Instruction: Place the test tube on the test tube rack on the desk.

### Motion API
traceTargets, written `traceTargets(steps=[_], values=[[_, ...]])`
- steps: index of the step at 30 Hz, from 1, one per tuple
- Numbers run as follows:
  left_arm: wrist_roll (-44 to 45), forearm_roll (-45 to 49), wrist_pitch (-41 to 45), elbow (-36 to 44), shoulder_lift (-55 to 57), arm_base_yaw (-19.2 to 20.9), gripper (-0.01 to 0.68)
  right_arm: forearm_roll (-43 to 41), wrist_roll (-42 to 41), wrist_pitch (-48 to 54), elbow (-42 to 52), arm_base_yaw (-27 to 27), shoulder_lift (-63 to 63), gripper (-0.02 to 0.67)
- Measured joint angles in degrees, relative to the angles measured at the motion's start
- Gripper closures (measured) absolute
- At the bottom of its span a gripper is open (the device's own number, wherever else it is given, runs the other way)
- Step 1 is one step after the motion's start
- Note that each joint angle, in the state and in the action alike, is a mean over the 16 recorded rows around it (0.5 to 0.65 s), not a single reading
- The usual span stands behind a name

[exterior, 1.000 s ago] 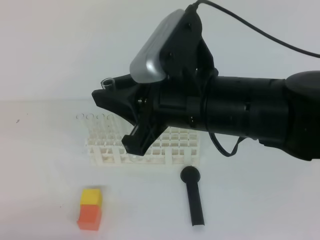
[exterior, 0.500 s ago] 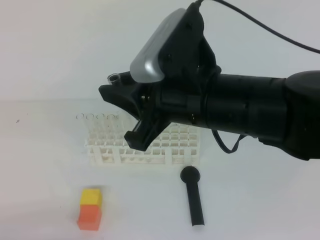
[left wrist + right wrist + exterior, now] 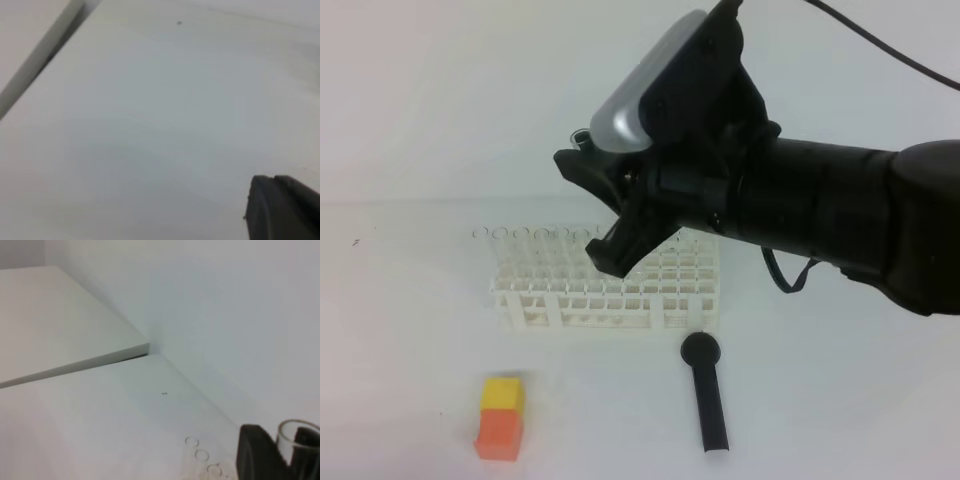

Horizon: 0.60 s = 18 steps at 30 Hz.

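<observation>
Right claw (image 3: 592,210) grips the test tube (image 3: 582,137); only its open rim pokes out above the fingers, body hidden, axis looks near upright. It hangs above the test tube rack (image 3: 605,285), over its rear middle rows, so the tube must go down into a square hole. The rear row already holds tubes, which may crowd entry. Left claw (image 3: 280,210) is clenched and empty over bare surface (image 3: 150,125), so the right arm is nearer. Black stick (image 3: 708,395) and orange-yellow block (image 3: 501,417) lie in front, clear of the path.

Tubes (image 3: 535,234) fill left part of rack (image 3: 610,290) back row; front holes free.
</observation>
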Motion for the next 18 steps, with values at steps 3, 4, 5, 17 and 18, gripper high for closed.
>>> traceTargets(steps=[3,4,5,17,18], values=[[-0.3,-0.2,0.1,0.0,0.2,3.8,0.674,-10.5,11.6,-2.3,0.0,-0.1,0.1,0.525],[-0.4,-0.4,0.1,0.0,0.3,4.8,0.674,-14.5,16.3,-3.2,0.0,-0.2,0.1,0.525],[-0.6,-0.5,0.1,0.1,0.4,5.7,0.674,-18.8,21.3,-4.2,0.0,-0.2,0.2,0.525],[-3.0,-3.3,-2.4,1.0,0.1,9.6,0.674,-60.6,72.8,-23.6,0.0,-0.5,6.2,0.525],[-3.1,-3.5,-2.6,1.0,0.1,9.6,0.674,-61.6,74.2,-25.5,0.0,-0.5,7.1,0.525]])
